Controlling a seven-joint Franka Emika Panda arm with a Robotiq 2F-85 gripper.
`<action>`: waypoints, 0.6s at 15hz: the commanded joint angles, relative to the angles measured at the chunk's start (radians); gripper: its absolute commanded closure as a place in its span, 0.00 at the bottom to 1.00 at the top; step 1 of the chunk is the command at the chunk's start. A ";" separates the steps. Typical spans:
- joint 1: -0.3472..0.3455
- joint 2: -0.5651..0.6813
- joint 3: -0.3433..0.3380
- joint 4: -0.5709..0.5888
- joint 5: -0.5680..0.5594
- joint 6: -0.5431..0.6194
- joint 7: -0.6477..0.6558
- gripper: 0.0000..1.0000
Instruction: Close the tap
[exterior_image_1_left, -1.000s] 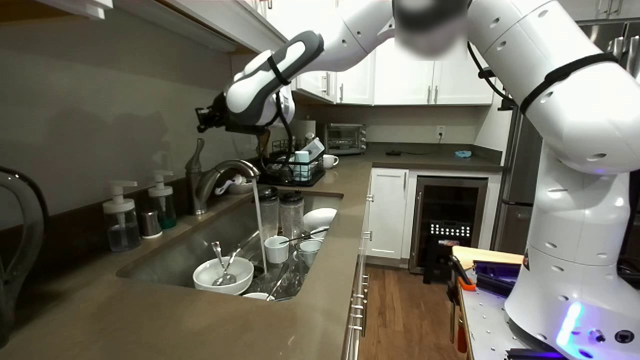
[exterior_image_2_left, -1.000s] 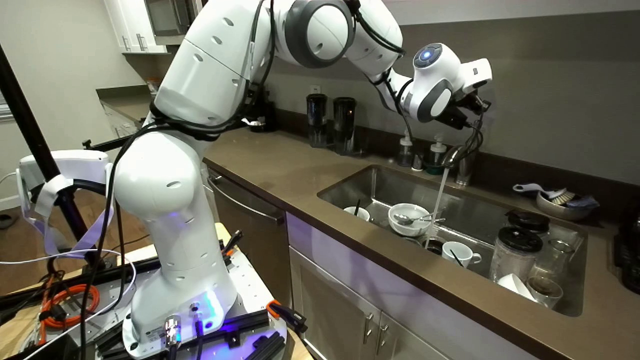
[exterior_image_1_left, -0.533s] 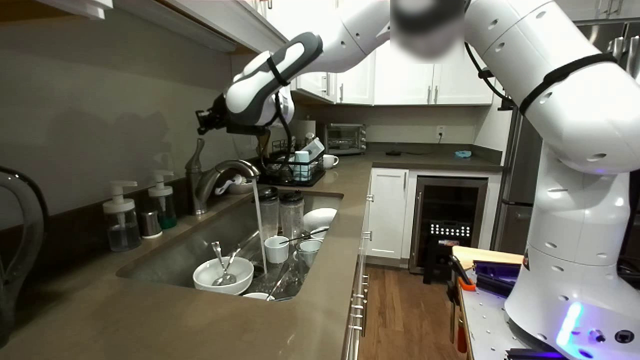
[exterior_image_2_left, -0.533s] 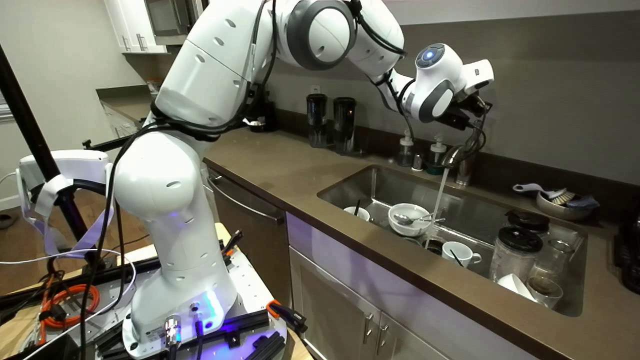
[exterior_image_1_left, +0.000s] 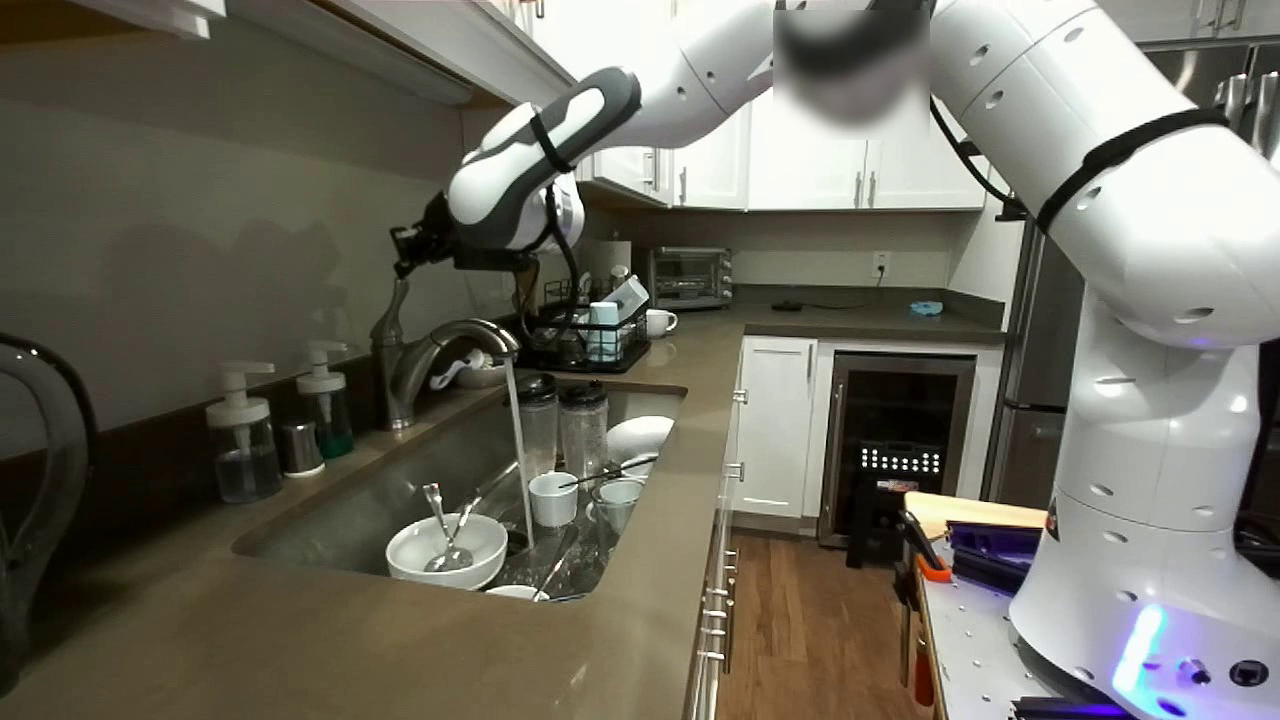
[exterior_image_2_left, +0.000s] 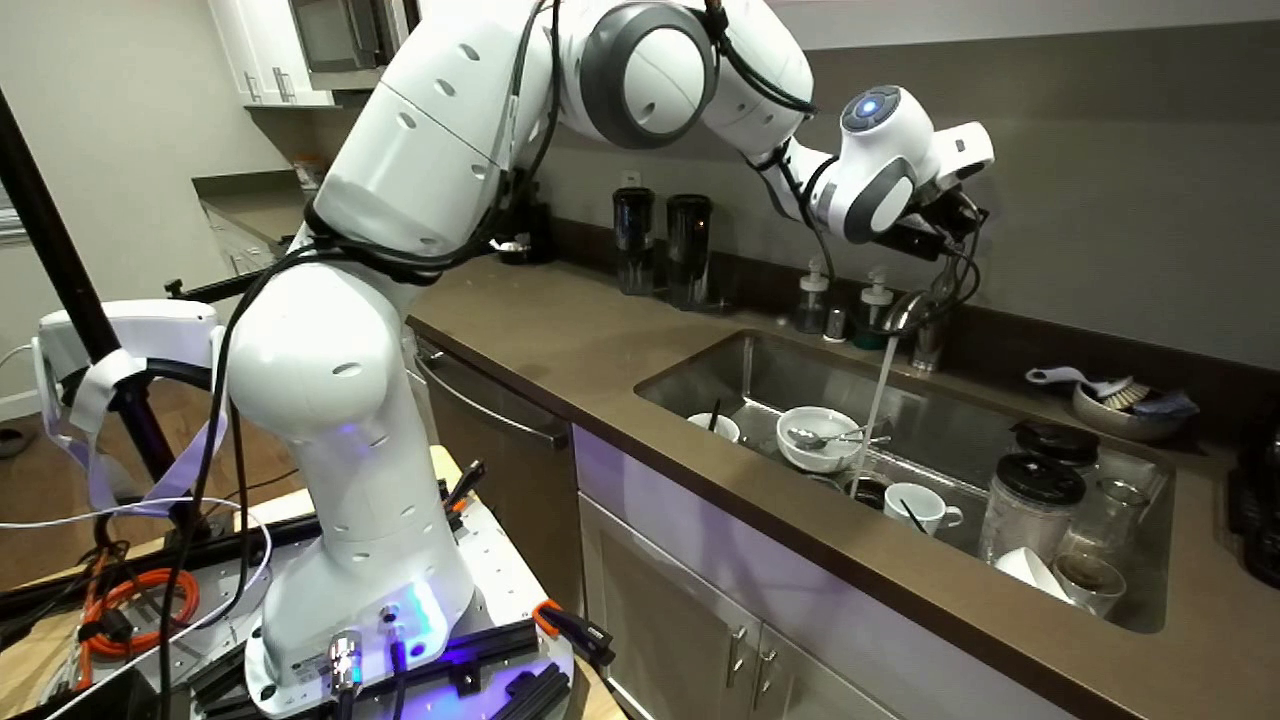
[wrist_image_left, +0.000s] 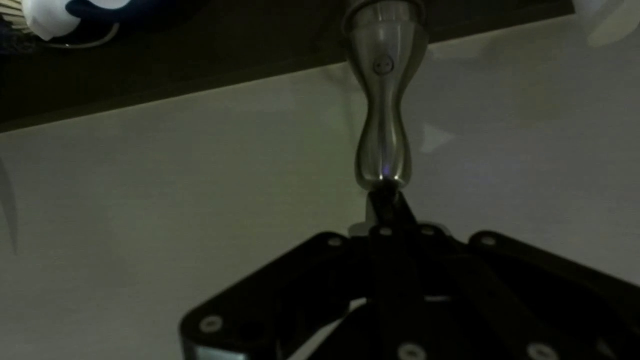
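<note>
Tip near tip, nothing gripped

Our black, two-fingered gripper (wrist_image_left: 385, 197) is clenched on itself, its jaws pressed together with nothing between them. Just beyond their ends, in the wrist view, is the smooth, silver metal lever handle (wrist_image_left: 384, 102); whether they touch, we cannot tell. We judge it rigid, slick and hard to damage with a gentle push, with some stiffness in its pivot. The rounded end should give us the best leverage; for a pinch, the narrow waist looks surer than the bulb. Pressing straight along its length could make us skid off.

The lever handle tops the shiny grey metal tap (exterior_image_1_left: 410, 380), fixed behind the stainless-steel sink (exterior_image_1_left: 340, 530) on the brown counter (exterior_image_1_left: 400, 640). Its gooseneck spout (exterior_image_1_left: 480, 332) arches forward, and a thin, clear stream of water (exterior_image_1_left: 519, 440) drops from it, near the round white bowl (exterior_image_1_left: 485, 565). The handle has an hourglass outline, a small round mark near its base and dull highlights. With water running, the closing has yet to happen.
</note>
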 joint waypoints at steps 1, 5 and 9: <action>-0.019 0.009 0.017 0.030 -0.021 -0.045 -0.040 0.97; -0.026 0.002 0.022 0.017 -0.018 -0.044 -0.062 0.97; -0.046 -0.008 0.046 -0.001 -0.012 -0.055 -0.081 0.96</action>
